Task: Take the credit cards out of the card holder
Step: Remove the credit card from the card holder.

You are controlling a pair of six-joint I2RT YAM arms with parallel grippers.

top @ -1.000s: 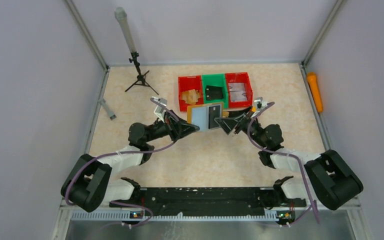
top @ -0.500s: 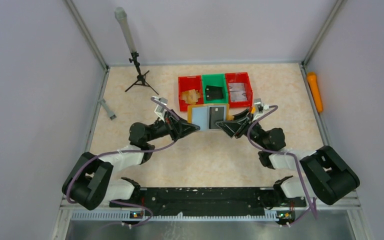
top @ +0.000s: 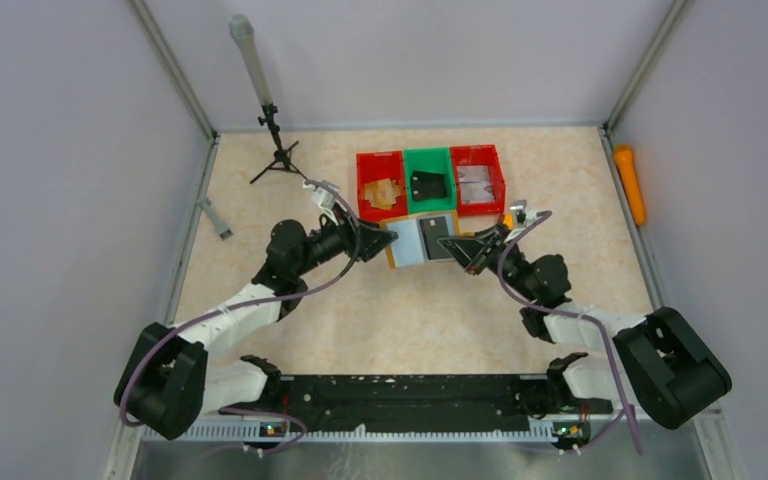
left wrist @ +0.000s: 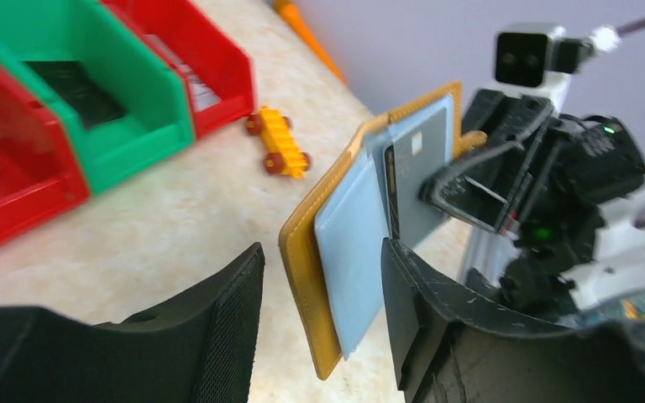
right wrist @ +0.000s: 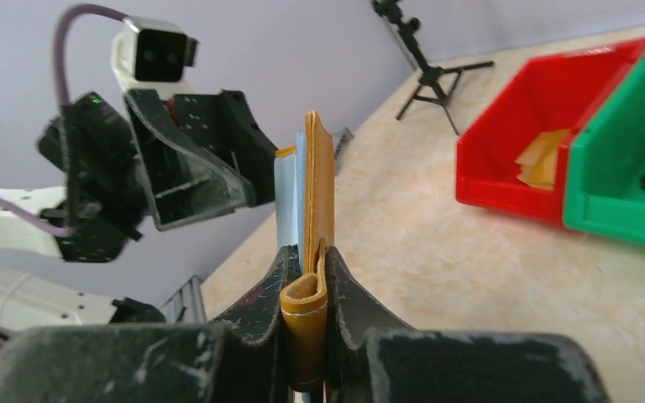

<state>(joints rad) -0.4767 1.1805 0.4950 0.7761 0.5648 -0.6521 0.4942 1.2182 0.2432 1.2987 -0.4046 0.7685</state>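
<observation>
Card holder [top: 418,242] clamped right, left fingers parted

Top view: it's spread open between your two grippers, just in front of the bins [top: 430,180]. Left wrist: your left gripper [left wrist: 319,277] stands wide, straddling its edge, with a credit card [left wrist: 420,164] showing inside. Right wrist: your right gripper [right wrist: 305,277] pinches the tab tight.

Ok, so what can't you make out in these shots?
- Card count: left wrist view, the right gripper covers part of the pockets of the card holder; only one card shows clearly.
- Pockets: right wrist view, card holder seen edge-on.
- The dark item in the green bin: top view, too small to identify.
- Whether the left gripper touches the card holder: left wrist view, blurred.
</observation>
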